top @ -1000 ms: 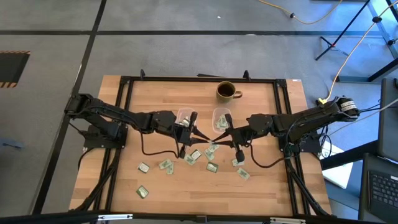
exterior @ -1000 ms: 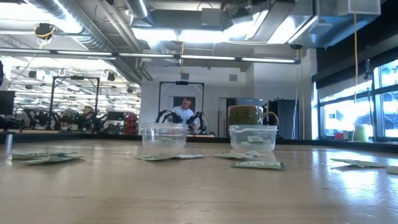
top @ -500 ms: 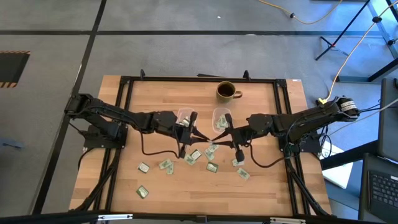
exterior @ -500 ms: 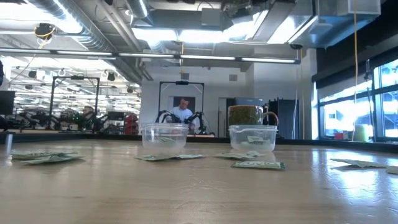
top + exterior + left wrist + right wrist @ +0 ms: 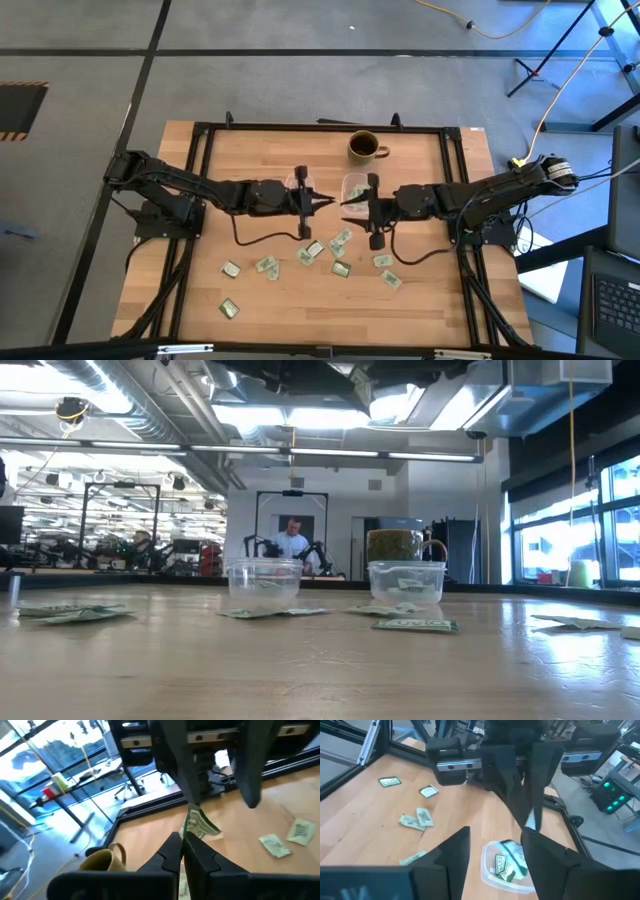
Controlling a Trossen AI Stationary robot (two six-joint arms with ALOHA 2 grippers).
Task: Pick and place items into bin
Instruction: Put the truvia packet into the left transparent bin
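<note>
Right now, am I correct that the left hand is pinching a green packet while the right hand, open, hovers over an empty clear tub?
Nearly. The left hand does pinch a green packet, and the right hand is open above a clear tub, but that tub is not empty: the right wrist view shows several packets already lying inside it.
</note>
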